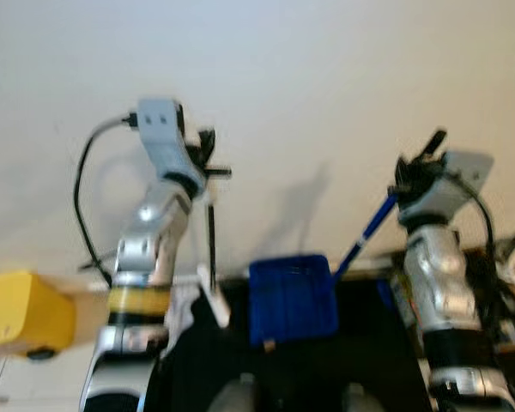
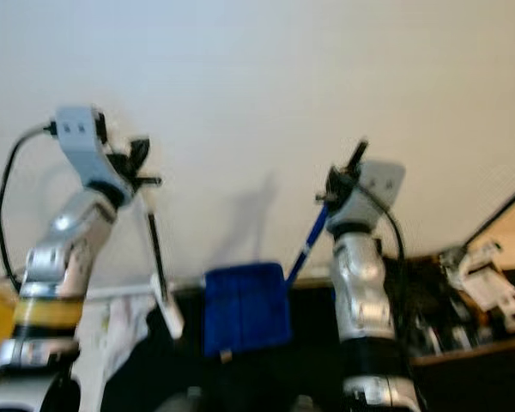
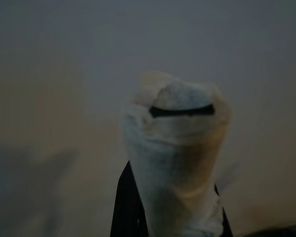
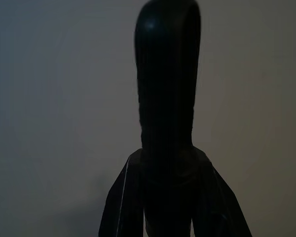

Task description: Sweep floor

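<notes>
Both arms are raised in front of a pale wall. My left gripper [image 1: 208, 156] is shut on the top of a thin black broom stick [image 1: 211, 240], which hangs down to a white part [image 1: 215, 296]. The left wrist view shows the stick's white wrapped handle end [image 3: 175, 148] between the black fingers [image 3: 121, 207]. My right gripper [image 1: 415, 170] is shut on the blue handle [image 1: 369, 227] of a blue dustpan [image 1: 292, 296], which hangs low between the arms. A dark handle [image 4: 167, 89] stands between the fingers [image 4: 122, 207] in the right wrist view.
The pale wall [image 1: 326, 77] stands close ahead. A yellow object [image 1: 21, 313] sits low at the left. A wooden shelf with cluttered items [image 2: 463, 300] is at the lower right. White cloth [image 2: 120, 326] lies below the left arm. The bottom of the view is dark.
</notes>
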Motion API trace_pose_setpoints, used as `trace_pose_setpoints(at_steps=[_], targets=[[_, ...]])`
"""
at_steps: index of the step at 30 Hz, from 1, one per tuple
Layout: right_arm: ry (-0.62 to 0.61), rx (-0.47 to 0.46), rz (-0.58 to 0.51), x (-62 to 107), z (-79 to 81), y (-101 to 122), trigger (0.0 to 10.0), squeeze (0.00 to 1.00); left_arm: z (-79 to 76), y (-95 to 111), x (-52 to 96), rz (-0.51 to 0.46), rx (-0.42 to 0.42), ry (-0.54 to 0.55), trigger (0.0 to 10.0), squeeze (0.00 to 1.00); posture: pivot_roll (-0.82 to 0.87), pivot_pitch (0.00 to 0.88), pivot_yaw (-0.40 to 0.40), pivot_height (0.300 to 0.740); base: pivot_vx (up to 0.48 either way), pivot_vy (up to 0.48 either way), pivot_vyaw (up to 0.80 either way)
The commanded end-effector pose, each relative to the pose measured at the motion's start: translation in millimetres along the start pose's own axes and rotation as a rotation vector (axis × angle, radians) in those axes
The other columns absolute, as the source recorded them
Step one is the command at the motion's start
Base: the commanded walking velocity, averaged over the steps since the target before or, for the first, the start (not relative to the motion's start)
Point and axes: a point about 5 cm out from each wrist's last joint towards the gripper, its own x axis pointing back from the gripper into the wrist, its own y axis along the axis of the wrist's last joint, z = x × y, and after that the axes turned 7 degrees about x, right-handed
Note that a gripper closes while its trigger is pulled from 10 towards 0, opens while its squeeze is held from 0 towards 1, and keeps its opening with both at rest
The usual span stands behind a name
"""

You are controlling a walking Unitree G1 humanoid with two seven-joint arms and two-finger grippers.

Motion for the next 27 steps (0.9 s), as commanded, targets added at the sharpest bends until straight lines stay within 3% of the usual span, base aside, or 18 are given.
trace_pose_setpoints(at_steps=[1,20,27], targets=[[-0.011,-0.013,-0.026,-0.4,-2.0,5.1,10.0,0.0,-1.5,5.5,-1.0,-0.026,-0.024,-0.009,10.0,0.0,0.1,0.07,0.074,0.74,0.0,0.296,0.0],[-0.003,-0.016,-0.027,-0.4,-0.3,4.8,10.0,0.0,-2.7,4.1,-1.0,-0.019,-0.024,-0.019,10.0,0.0,0.1,0.067,0.075,0.74,0.0,0.265,0.0],[0.0,-0.016,-0.027,-0.3,0.4,4.9,10.0,0.0,-4.7,3.7,-1.2,-0.017,-0.041,-0.034,10.0,0.0,0.1,0.068,0.076,0.74,0.0,0.0,0.0]])
